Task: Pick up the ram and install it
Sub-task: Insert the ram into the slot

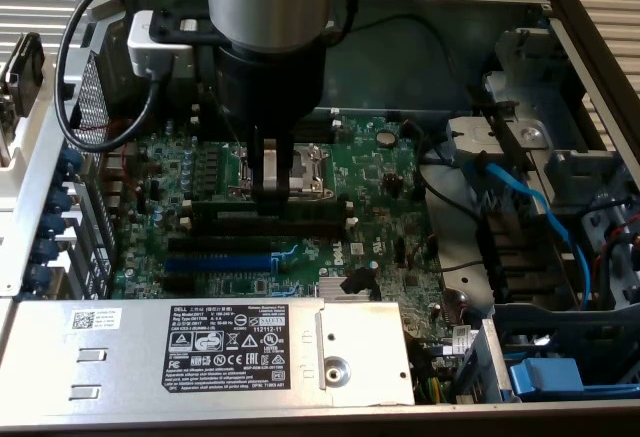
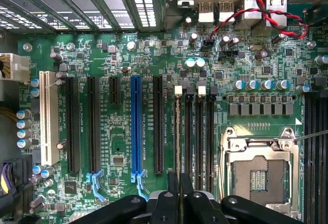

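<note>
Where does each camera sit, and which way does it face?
Exterior view: off the arm, above the open computer case, looking down at the motherboard; the arm's wrist and tool show.
Wrist view: on the wrist, facing down along the tool onto the ram, seen edge-on.
Shared: tool, blue slot, CPU socket.

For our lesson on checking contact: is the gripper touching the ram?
Touching. In the wrist view the gripper sits closed on both faces of the ram, which is seen edge-on, with no gap showing on either side.
</note>
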`<state>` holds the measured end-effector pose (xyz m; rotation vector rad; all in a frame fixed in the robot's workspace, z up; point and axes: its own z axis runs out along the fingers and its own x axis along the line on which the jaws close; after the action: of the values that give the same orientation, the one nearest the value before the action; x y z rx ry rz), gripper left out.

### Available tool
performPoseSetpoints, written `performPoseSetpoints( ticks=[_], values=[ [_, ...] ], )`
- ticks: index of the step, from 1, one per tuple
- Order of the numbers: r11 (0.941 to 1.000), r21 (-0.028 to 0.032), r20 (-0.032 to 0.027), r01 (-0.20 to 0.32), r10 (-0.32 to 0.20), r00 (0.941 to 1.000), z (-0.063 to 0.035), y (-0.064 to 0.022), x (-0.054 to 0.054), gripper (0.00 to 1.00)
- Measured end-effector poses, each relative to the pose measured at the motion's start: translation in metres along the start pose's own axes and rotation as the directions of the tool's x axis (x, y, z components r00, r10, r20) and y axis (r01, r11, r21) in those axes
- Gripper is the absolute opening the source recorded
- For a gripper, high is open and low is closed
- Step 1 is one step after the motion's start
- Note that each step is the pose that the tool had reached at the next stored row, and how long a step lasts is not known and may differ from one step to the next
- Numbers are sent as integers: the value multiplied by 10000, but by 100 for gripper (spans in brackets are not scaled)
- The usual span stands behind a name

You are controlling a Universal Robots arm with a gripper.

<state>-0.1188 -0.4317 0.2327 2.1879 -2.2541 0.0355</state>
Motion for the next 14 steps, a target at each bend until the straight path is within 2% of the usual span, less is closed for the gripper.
performPoseSetpoints(
  ticks=[14],
  values=[
    [10000, 0, 0, 0, 0, 10000, 8, 0, 1, 13]
  ],
)
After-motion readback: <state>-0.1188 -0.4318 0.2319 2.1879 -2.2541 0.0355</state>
